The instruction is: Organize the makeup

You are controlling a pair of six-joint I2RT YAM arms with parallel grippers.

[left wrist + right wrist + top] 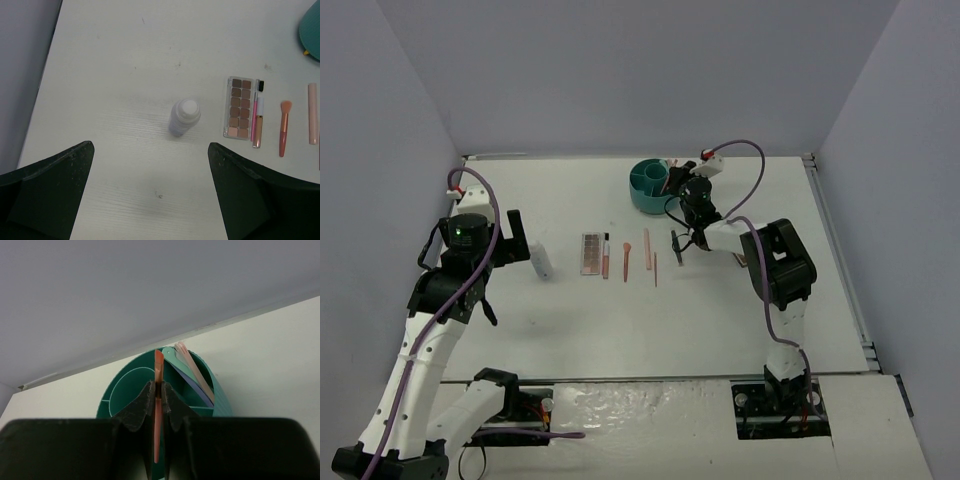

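Observation:
My right gripper (158, 386) is shut on a thin orange stick (158, 365), held upright over the round teal cup (222, 402); from above, it (673, 180) sits at that cup (645, 190). Green, purple and pink sticks (192, 371) lean inside the cup. My left gripper (150, 145) is open with nothing between its fingers, just short of the white bottle (184, 117). On the table lie a brown eyeshadow palette (239, 107), a pink-and-gold stick (257, 122), an orange brush (284, 127) and a pale pink stick (312, 114). Dark tweezers (676, 248) lie below the cup.
Grey walls close in the table (620, 320) on the left, back and right. The right arm's elbow (782, 262) rises right of the tweezers. A thin reddish stick (655, 270) lies beside the pale pink one.

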